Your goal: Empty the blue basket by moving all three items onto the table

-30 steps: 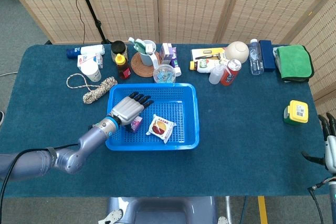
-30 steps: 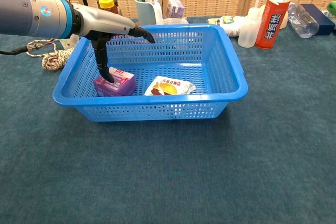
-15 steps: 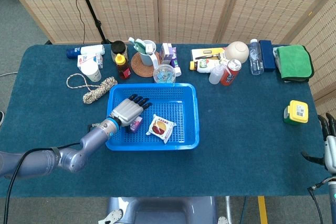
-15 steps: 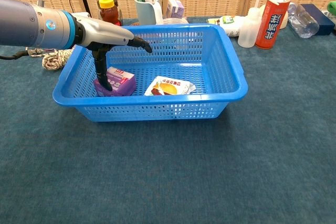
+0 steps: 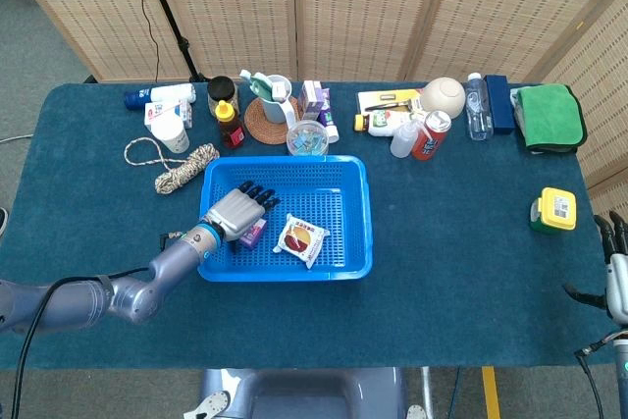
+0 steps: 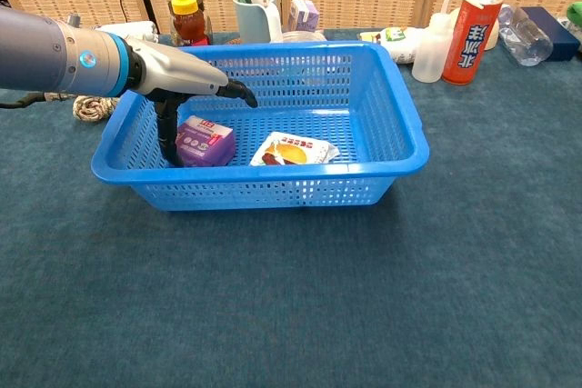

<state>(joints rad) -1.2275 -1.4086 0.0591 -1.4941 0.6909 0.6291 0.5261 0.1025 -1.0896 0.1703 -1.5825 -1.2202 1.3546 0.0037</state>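
Blue basket sits midway between the table's front and back edges, holding a purple box at its left end and a flat snack packet beside it; I see only these two items. Over the last second the left hand has drawn back toward the left wall, its thumb sliding off the box top to the box's left side. No grasp yet, fingers spread above, holding nothing. The right hand rests open at the table's far right edge.
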